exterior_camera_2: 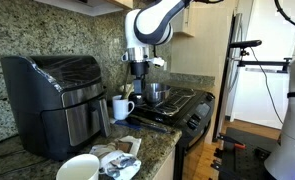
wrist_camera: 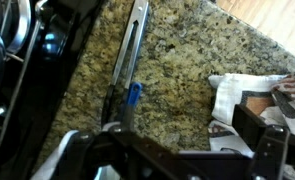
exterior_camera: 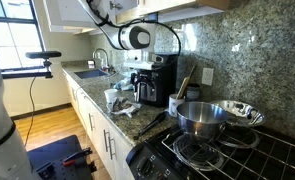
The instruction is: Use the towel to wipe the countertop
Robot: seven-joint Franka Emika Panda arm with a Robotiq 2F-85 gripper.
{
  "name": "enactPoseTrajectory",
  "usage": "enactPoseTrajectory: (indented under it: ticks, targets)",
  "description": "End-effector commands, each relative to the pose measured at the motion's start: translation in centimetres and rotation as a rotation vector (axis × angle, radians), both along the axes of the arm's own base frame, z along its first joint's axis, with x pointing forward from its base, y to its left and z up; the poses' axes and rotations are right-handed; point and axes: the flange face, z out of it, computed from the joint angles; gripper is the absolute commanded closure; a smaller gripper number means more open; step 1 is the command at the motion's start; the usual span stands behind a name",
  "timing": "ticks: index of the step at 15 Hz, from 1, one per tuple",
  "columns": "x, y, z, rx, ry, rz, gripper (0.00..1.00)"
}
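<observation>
The towel is white with dark and brown patterned patches. It lies crumpled on the speckled granite countertop at the right of the wrist view. It also shows in both exterior views near the counter's front edge. My gripper hangs above the counter with its fingers wide apart and nothing between them. One finger stands over the towel's near edge. In the exterior views the gripper is held high above the counter, apart from the towel.
A utensil with a blue clip lies on the counter beside the stove. A white mug, a black air fryer and a white bowl stand nearby. A steel pot sits on the stove.
</observation>
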Motion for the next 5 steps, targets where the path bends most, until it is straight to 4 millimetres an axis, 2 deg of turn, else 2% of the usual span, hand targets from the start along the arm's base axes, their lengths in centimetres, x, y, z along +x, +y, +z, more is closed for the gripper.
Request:
enactPoseTrajectory:
  ticks: [1, 5]
  targets:
    - [-0.53, -0.56, 0.34, -0.03, 0.026, -0.066, 0.0]
    - [-0.68, -0.46, 0.17, -0.033, 0.038, -0.097, 0.0]
